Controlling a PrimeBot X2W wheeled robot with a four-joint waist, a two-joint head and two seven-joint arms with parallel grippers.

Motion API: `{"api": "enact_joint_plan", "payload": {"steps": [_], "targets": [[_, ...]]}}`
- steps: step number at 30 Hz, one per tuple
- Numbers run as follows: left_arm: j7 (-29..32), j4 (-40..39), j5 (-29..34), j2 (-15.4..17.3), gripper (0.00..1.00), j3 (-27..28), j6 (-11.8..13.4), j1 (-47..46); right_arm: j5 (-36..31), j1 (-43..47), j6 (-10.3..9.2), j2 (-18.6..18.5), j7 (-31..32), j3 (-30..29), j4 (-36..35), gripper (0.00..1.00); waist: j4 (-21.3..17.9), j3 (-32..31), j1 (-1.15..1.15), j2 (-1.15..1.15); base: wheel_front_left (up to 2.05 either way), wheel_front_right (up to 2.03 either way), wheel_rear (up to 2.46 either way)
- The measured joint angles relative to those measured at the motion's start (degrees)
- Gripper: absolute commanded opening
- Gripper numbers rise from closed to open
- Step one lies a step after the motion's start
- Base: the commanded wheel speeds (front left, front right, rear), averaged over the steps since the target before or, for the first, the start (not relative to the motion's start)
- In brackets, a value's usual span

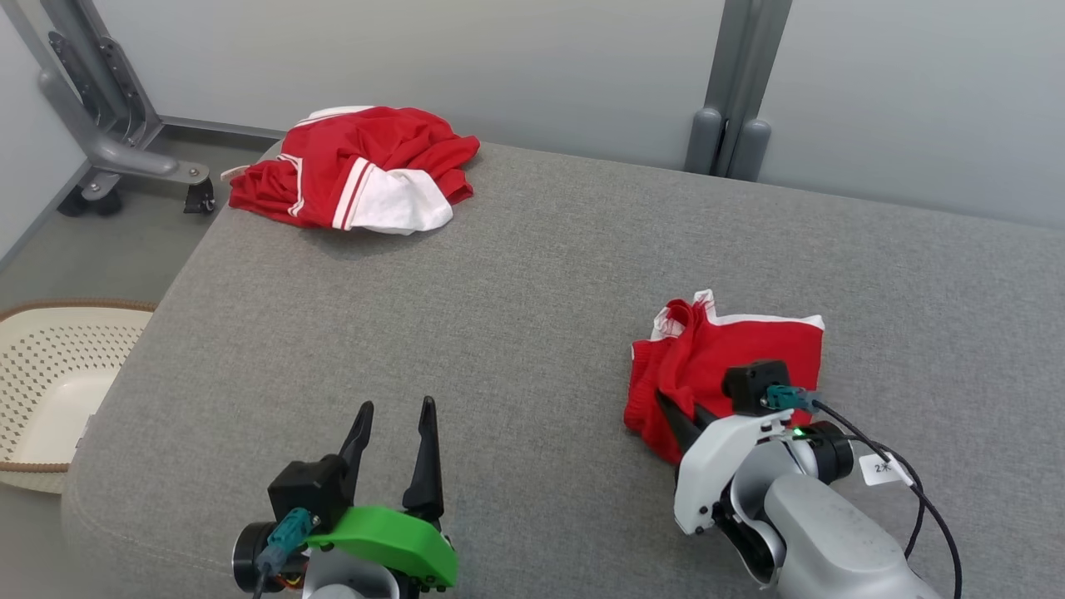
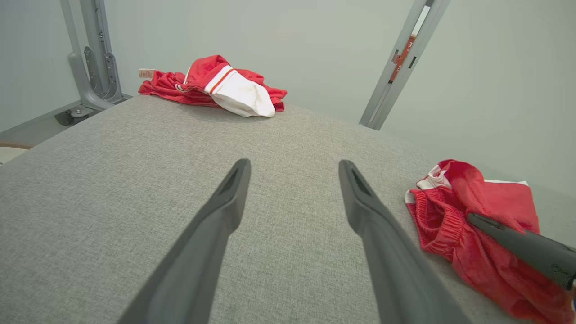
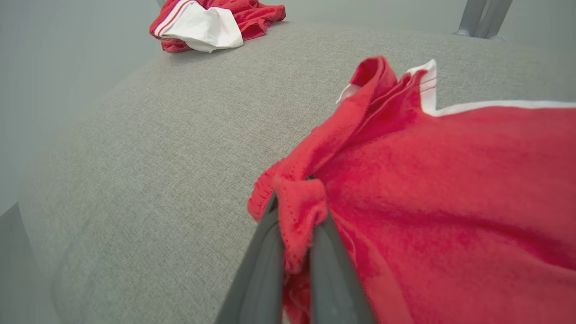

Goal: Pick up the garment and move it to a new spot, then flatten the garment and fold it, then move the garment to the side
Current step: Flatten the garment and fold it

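Near edge, left: left gripper above the grey worktop, fingers apart, empty. Near edge, right of centre: right gripper, fingers clamped on a fold at the hem of the red garment, which lies bunched on the worktop. Off the left edge, on the floor: basket. Far left corner: second garment, red and white, crumpled.

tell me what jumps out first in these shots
The red garment on the right of the grey table, with the right gripper shut on a pinch of its near edge. Next, a crumpled red and white garment at the far left corner, and the left gripper open and empty near the front edge.
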Motion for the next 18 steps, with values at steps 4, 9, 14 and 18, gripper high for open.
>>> {"api": "enact_joint_plan", "payload": {"steps": [4, 9, 14, 18], "targets": [[0.00, 0.12, 0.08, -0.09, 1.00, 0.58, -0.15, 0.00, -0.90, -1.05, -0.01, 0.15, -1.23, 2.12, 1.24, 0.81, -0.22, -0.03, 0.00, 0.00, 0.00, 0.00, 0.00], [-0.03, 0.01, 0.35, -0.33, 1.00, 1.11, -0.15, 0.03, -1.19, -1.12, 0.00, 0.18, -3.63, 3.71, 0.24, 1.00, -1.38, -0.25, 0.00, 0.00, 0.00, 0.00, 0.00], [-0.10, -0.08, 0.67, -0.67, 1.00, 1.44, -0.22, 0.24, -0.88, -0.35, 0.00, -0.75, -5.31, 3.46, -3.99, 1.00, -3.01, -0.51, 0.00, 0.00, 0.00, 0.00, 0.00], [-0.10, -0.16, 1.00, -0.80, 1.00, 1.65, -0.27, 0.48, -1.03, 1.29, 0.00, -2.79, -6.31, -0.53, -7.70, 1.00, -4.14, -0.70, 0.00, 0.00, 0.00, 0.00, 0.00]]}}
